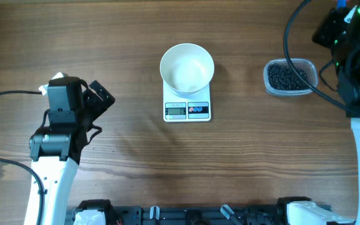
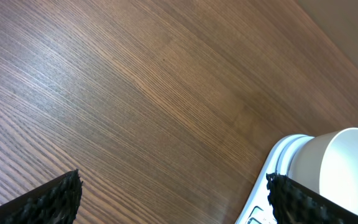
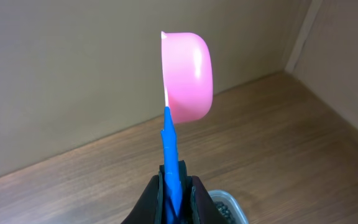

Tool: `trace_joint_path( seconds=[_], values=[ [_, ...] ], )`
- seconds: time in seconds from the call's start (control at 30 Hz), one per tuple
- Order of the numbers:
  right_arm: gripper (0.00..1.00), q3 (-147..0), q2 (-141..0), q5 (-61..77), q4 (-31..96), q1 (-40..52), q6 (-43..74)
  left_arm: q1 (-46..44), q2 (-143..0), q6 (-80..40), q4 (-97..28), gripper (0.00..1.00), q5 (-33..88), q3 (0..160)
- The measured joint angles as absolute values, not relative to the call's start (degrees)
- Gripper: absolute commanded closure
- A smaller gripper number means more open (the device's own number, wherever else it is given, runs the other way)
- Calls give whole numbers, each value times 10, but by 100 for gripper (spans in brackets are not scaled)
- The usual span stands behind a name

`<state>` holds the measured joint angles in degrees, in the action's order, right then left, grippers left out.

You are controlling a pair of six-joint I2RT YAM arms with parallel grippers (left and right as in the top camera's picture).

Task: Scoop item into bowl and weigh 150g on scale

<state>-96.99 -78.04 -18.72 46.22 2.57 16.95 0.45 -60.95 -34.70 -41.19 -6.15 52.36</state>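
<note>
**Cropped Edges, Covered Parts, Unreadable Digits**

From overhead, the digits on the scale [image 1: 187,110] are too small to read, and the bowl [image 1: 187,67] covers most of its platform. The right arm [image 1: 355,56] runs out of frame at 2 o'clock. In the left wrist view the bowl is cut off at 4 o'clock. There the left gripper [image 2: 173,205] shows only its fingertips [image 2: 48,199] along the bottom edge. In the right wrist view the pink scoop [image 3: 188,74] stands edge-on, its hollow unseen. The lower end of its blue handle [image 3: 168,143] is buried in the right gripper [image 3: 174,186]. The tub [image 3: 229,202] at 5 o'clock is cropped.
</note>
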Motion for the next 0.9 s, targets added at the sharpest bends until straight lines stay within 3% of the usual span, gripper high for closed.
trace_joint_path(
  seconds=[0.53,0.9],
  values=[
    [96,-970,-818,-187,399,26,429,4,-609,-347,-412,0,-62,524],
    [96,-970,-818,-187,370,26,476,4,-609,-347,-412,0,-62,524]
  ],
)
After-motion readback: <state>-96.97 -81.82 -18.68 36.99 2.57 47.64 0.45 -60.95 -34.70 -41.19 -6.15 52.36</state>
